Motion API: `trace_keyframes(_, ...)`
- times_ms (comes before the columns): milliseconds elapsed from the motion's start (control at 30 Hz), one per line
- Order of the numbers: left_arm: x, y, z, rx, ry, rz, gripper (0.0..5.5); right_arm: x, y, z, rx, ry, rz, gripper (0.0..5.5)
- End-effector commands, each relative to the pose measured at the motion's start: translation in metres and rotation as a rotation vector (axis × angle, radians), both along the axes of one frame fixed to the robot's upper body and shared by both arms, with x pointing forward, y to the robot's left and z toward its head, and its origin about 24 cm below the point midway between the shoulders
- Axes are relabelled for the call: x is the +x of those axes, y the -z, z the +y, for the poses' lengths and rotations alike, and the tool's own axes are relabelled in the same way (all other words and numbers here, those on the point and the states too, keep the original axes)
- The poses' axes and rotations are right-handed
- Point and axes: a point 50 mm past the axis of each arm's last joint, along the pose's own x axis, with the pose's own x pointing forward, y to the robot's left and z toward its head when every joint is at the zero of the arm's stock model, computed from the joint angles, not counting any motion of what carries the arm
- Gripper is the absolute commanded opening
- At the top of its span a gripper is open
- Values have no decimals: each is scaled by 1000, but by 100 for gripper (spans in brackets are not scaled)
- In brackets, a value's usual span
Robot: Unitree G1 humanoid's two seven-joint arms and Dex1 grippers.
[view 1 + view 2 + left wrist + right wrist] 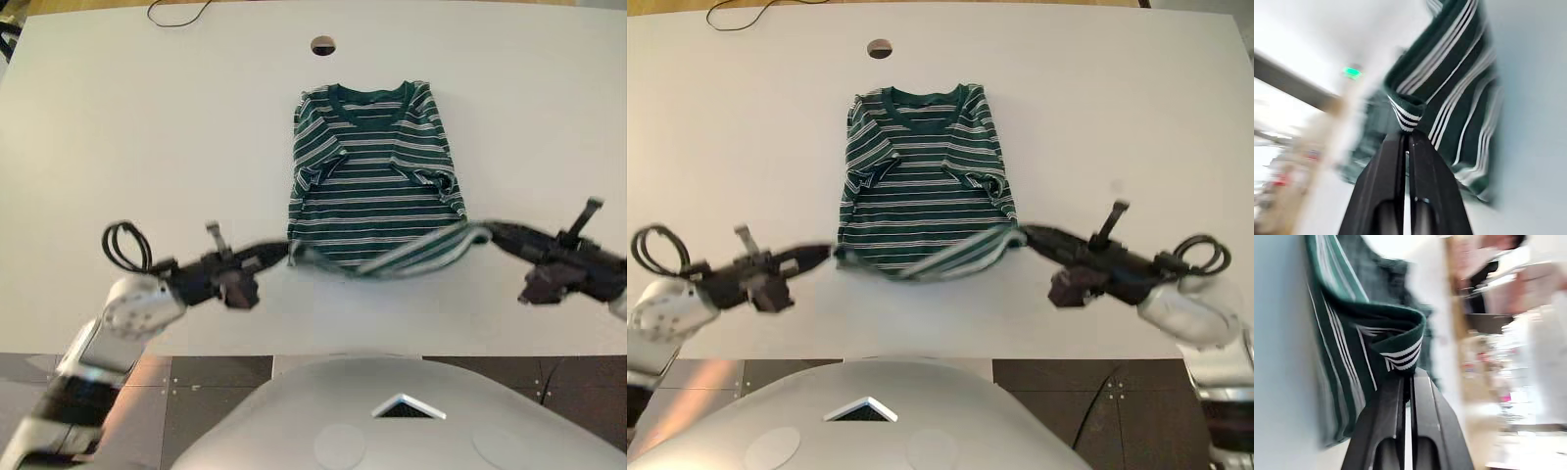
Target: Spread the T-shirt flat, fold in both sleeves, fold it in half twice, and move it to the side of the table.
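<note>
A green T-shirt (pixel 374 166) with white stripes lies on the white table (pixel 147 147), collar at the far side, both sleeves folded in over the chest. Its near hem is lifted off the table in a sagging band. My left gripper (pixel 290 251) is shut on the hem's left corner (pixel 1406 113). At the other end, my right gripper (pixel 486 233) is shut on the right corner (pixel 1403 352). Both grippers hold the hem well above the tabletop at the shirt's near edge.
A round hole (pixel 322 45) in the table sits just beyond the collar. A black cable (pixel 176 14) lies at the far edge. The table's near edge (pixel 294 352) runs just below the arms. Bare tabletop stretches left and right of the shirt.
</note>
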Motion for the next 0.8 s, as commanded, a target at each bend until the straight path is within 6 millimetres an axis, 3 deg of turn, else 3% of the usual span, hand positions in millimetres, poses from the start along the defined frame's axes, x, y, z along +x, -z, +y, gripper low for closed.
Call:
trace_keyframes(33, 41, 11, -16, -41, -168, -64, 10, 46, 9, 14, 78, 119, -105, 11)
trace_keyframes(133, 93, 31, -8, -2, -400, -93, 10, 111, 34, 33, 161, 334, -146, 11)
trace_keyframes(300, 133, 35, -3, -13, -515, -112, 10, 154, 45, 34, 159, 480, -175, 11)
trace_keyframes(533, 145, 54, -18, 55, -481, -76, 10, 168, 60, 34, 156, 563, -138, 11)
trace_keyframes(800, 145, 51, -20, 38, -457, -98, 10, 167, 63, 23, 151, 604, -120, 11)
